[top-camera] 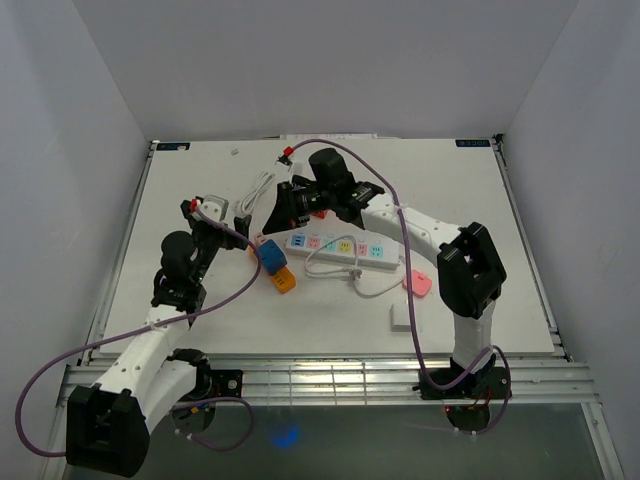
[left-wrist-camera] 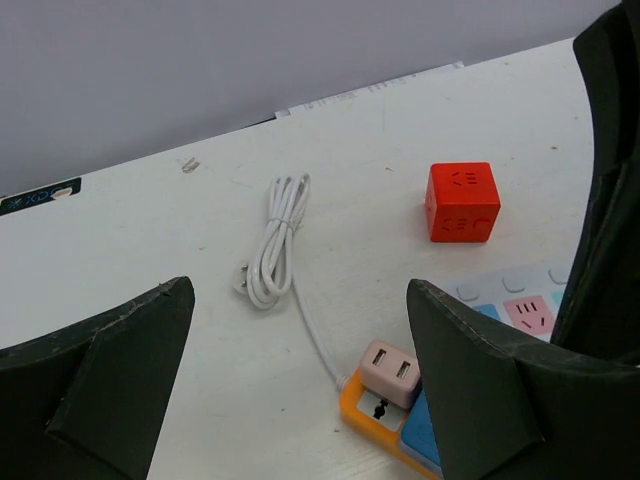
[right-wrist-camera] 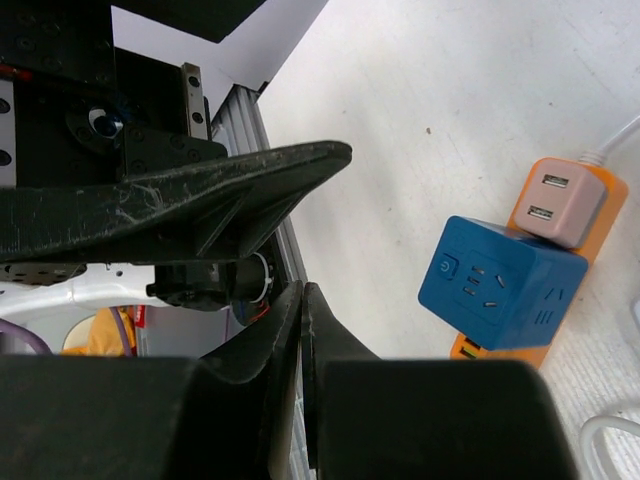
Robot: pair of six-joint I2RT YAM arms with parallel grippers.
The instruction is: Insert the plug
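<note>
1. Left jaws are wide open with nothing between them. In the left wrist view I see bare surface (top-camera: 480, 200) in the gap, with the white cable coil (left-wrist-camera: 275, 240) lying at about 12 o'clock from it.
2. Right jaws are pinched fully shut and, as far as I can see, they hold nothing. In the right wrist view the two fingers meet edge to edge.
3. The pink plug (top-camera: 418, 283) lies flat on the surface just off the right end of the power strip (top-camera: 345, 246). A loose white lead loops past it in front of the strip.
4. From the overhead view the plug sits at roughly 4 o'clock from the right jaws and between 3 and 4 o'clock from the left jaws. It's well apart from both, and neither is touching it.
5. Both sets of jaws hang around the strip's left end. The blue cube socket (top-camera: 270, 254) is near the left jaws at about 5 o'clock, stacked against the orange block (top-camera: 283, 281).
6. In the right wrist view the blue cube shows up at 3 o'clock from the shut jaws.
7. The red cube (left-wrist-camera: 463, 202) is at 1 o'clock in the left wrist view.
8. A small white block (top-camera: 401, 317) sits at 7 o'clock from the plug.
</note>
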